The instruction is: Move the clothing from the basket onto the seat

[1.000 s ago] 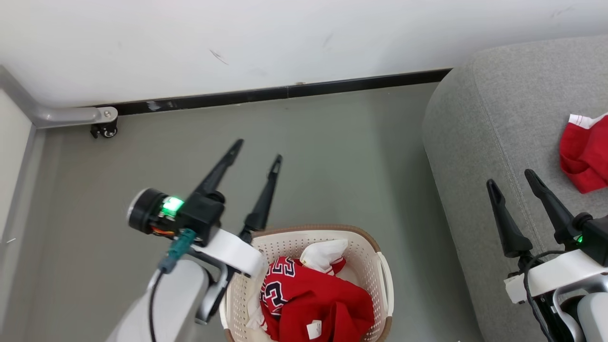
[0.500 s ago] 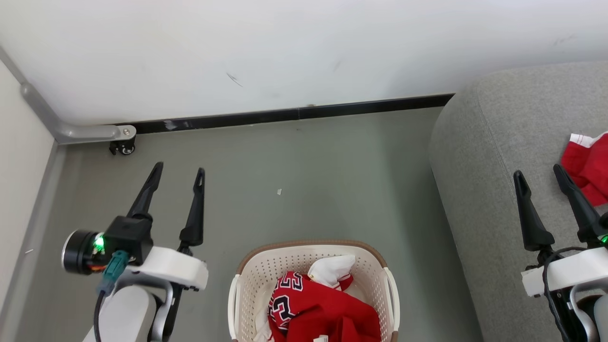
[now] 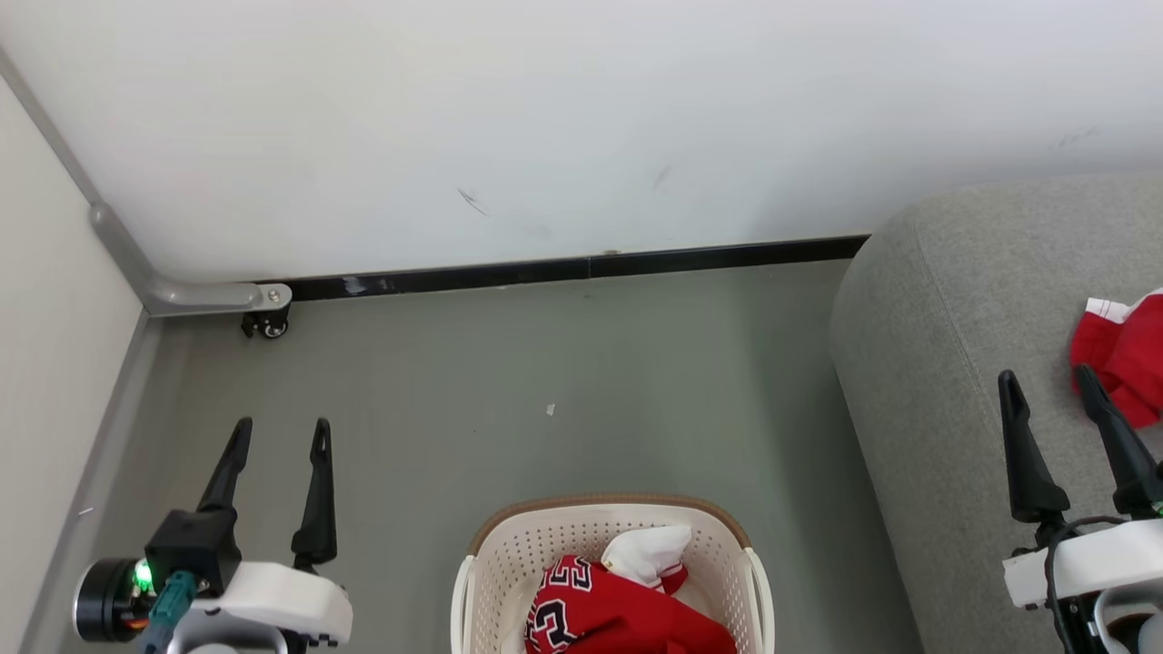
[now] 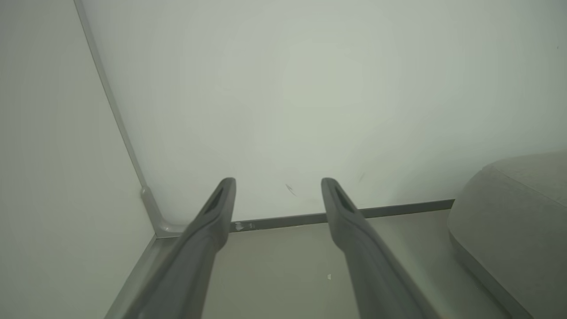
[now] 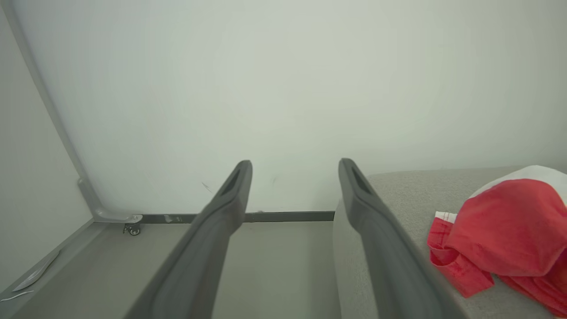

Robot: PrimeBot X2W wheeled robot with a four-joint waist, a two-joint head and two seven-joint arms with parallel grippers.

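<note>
Left tool (image 3: pixel 280 429), right tool (image 3: pixel 1045 375) agape; "23" on clothing (image 3: pixel 627 618) in basket (image 3: pixel 609 501).

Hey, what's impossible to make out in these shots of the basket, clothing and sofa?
Basket: near half cut off by the head view's bottom edge.
Clothing inside: bunched and cropped, piece count unclear.
Garment on sofa: cropped by the right edge in head and right wrist views.
Floor speck: too small to identify.

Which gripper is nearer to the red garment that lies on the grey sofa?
Right. The right gripper hangs just beside the red garment, over the sofa; the left gripper is far off over the floor, beyond the basket.
</note>
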